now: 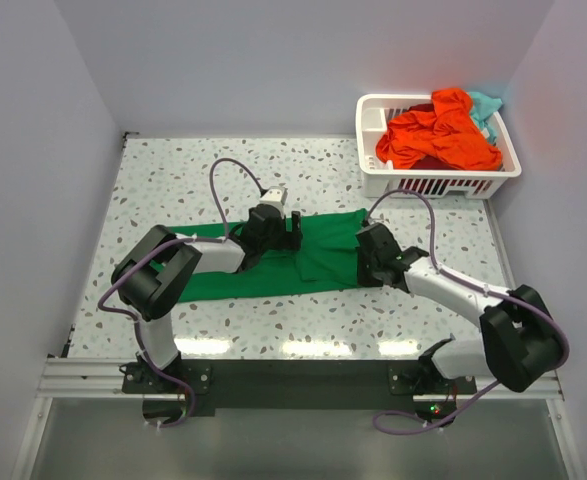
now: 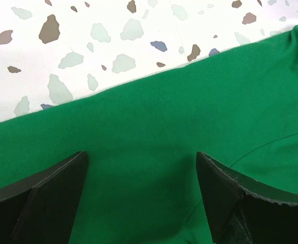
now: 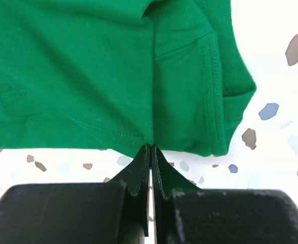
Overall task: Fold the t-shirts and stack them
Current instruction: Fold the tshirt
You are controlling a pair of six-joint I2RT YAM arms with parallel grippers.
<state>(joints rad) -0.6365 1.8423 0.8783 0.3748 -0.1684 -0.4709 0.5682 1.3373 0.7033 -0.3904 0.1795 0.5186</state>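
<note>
Green t-shirt (image 1: 273,262): lies flat as a long band across the middle of the counter (image 1: 173,180), running left to right, and is partly folded, with a layer doubled over near its right end.
Fold so far: judged an early stage, since the band still needs folding across its length.
Right tool (image 3: 150,147): its fingers are pressed together at the hem on the shirt's right end, apparently nipping the edge where the fold line meets it, probably to lift or hold that end.
Left tool (image 2: 141,162): spread wide, low over the cloth near the shirt's far edge and gripping nothing, likely ready to pin or pinch the fabric.
Orange-red t-shirt (image 1: 438,135): crumpled in the basket (image 1: 373,185), waiting.
Teal t-shirt (image 1: 485,105): tucked behind the orange-red one.
Basket: at the counter's far right corner, well apart from the folding.
</note>
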